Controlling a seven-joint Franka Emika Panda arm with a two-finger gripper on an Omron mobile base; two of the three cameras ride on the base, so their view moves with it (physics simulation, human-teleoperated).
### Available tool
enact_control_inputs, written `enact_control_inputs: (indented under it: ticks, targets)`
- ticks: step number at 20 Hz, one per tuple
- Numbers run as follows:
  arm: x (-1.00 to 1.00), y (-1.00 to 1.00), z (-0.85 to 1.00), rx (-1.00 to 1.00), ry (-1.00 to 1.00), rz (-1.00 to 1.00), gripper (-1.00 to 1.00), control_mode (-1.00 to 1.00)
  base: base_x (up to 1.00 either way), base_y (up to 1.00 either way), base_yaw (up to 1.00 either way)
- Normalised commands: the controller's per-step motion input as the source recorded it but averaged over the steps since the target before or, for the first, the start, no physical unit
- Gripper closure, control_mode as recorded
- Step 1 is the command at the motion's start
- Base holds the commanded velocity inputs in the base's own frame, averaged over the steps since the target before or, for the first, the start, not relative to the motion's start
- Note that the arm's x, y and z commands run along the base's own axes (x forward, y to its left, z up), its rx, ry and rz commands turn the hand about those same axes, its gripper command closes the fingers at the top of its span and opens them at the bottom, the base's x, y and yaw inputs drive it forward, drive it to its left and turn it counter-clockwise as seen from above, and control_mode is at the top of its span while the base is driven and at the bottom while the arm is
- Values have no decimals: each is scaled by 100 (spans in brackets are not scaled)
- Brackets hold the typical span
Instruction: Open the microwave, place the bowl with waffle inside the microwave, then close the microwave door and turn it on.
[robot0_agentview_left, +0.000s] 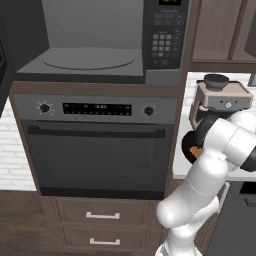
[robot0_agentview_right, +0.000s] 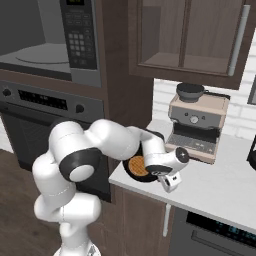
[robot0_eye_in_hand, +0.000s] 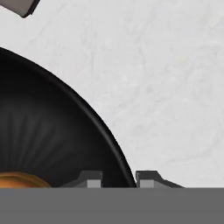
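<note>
The microwave (robot0_agentview_left: 95, 42) stands open above the oven (robot0_agentview_left: 95, 145). On the counter (robot0_agentview_right: 220, 185) sits the bowl with waffle (robot0_agentview_right: 137, 168); the hand (robot0_eye_in_hand: 118, 180) straddles its rim, fingers spread. A shallow, thin-rim pinch could slip, tipping it.

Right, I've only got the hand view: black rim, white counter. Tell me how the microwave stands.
Observer: The microwave stands open, its turntable bare.
Operator: Now say what's behind the bowl.
Observer: A coffee machine stands on the counter behind the bowl.
Operator: Give me the waffle's place.
Observer: The waffle lies in the bowl, by the counter's corner nearest the oven.
</note>
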Motion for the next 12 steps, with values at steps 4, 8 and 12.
enact_control_inputs:
  ticks: [4, 8, 12]
  targets:
    - [0, 43, -4, -4, 0, 0, 100, -100, 0, 0, 0]
    - [-4, 18, 2, -1, 0, -7, 100, -100, 0, 0, 0]
    - [-39, 0, 27, 0, 0, -26, 100, -100, 0, 0, 0]
